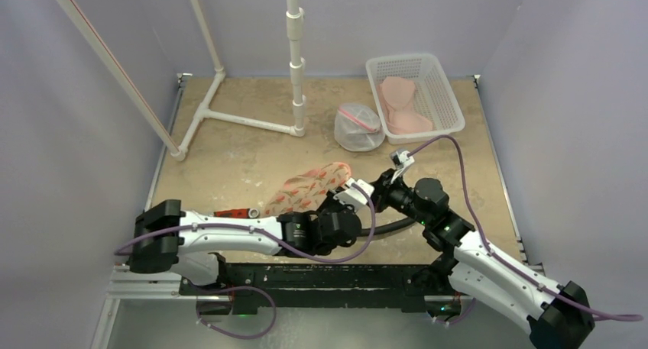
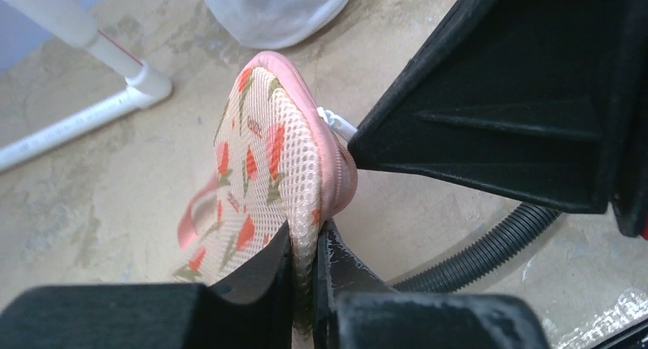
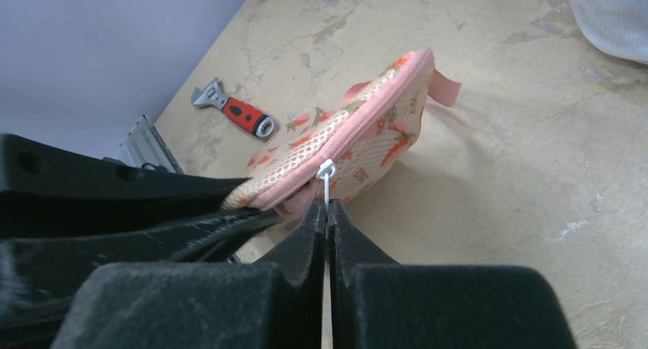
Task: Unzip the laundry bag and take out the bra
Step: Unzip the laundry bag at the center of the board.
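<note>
Left claw (image 2: 303, 250) is clamped tight on the near rim of the flower-printed peach mesh laundry bag (image 1: 307, 187). Right claw (image 3: 327, 211) is pinched together on the white cord pull (image 3: 326, 175) of the bag's zip. The bag is held between the two claws over the near middle of the mottled tan table (image 1: 229, 147), with its free end pointing toward the left. A pink bra is visible in the white basket at the back; the bag looks empty. The pink zip track (image 3: 365, 122) looks closed along all of its visible length, so the opening stroke seems to be the step in hand. I judge the left claw should anchor the fabric firmly while the right draws the pull along the track, following its curve rather than tugging outward, so the mesh stays taut. That thin cord could slip from the pads, so a slow, steady pull seems wise.
</note>
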